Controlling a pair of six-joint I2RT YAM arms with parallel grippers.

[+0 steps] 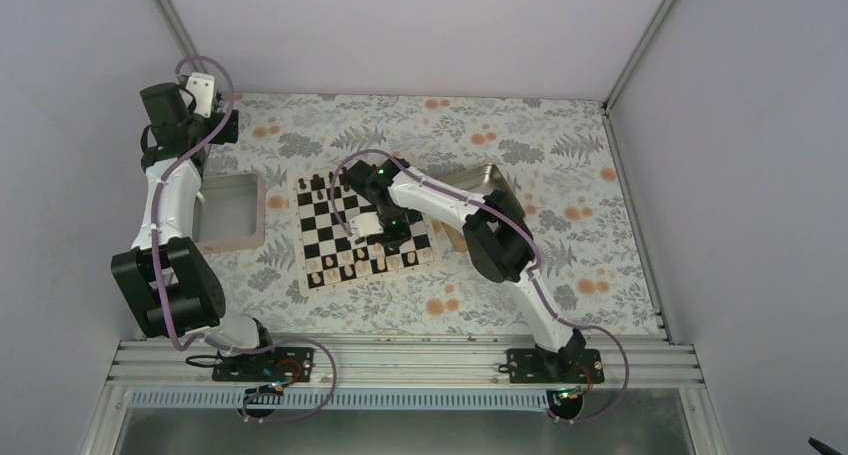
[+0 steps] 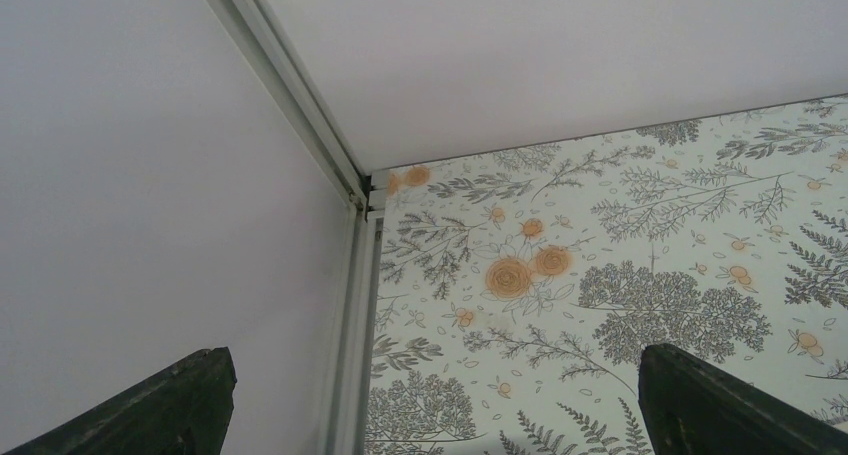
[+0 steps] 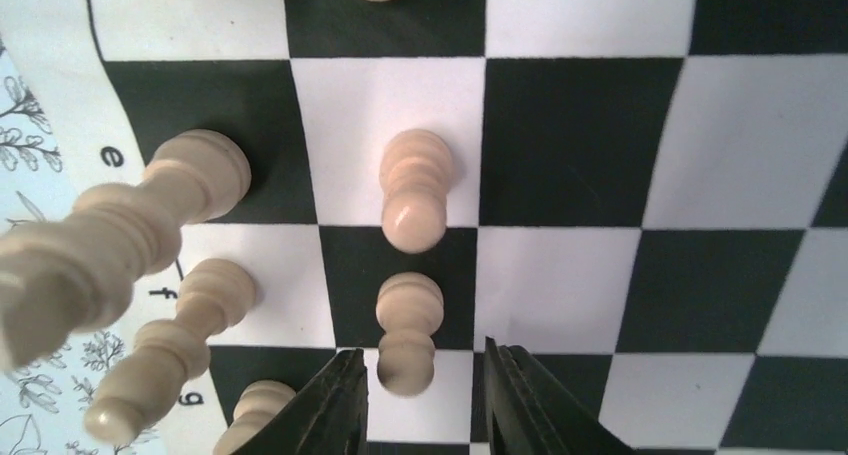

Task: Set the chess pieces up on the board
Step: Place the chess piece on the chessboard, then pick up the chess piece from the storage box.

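The black and white board [image 1: 330,225] lies mid-table. Light tan chess pieces [image 1: 345,267] stand along its near edge. My right gripper [image 1: 385,237] hovers low over the board's near right part. In the right wrist view the gripper [image 3: 425,385] is open, and its fingertips [image 3: 335,405] flank a light pawn [image 3: 408,335] standing on the board [image 3: 720,155], with a gap on the right side. A second pawn [image 3: 415,190] stands one square beyond. Taller light pieces [image 3: 110,235] stand on the left. My left gripper [image 1: 232,125] is open and empty at the back left corner [image 2: 430,395].
Dark brown pieces [image 1: 320,185] stand along the board's far edge. A pale pinkish-rimmed tray [image 1: 230,210] sits left of the board and a gold tin tray [image 1: 480,180] sits to its right, behind my right arm. White walls enclose the floral tablecloth [image 2: 600,275].
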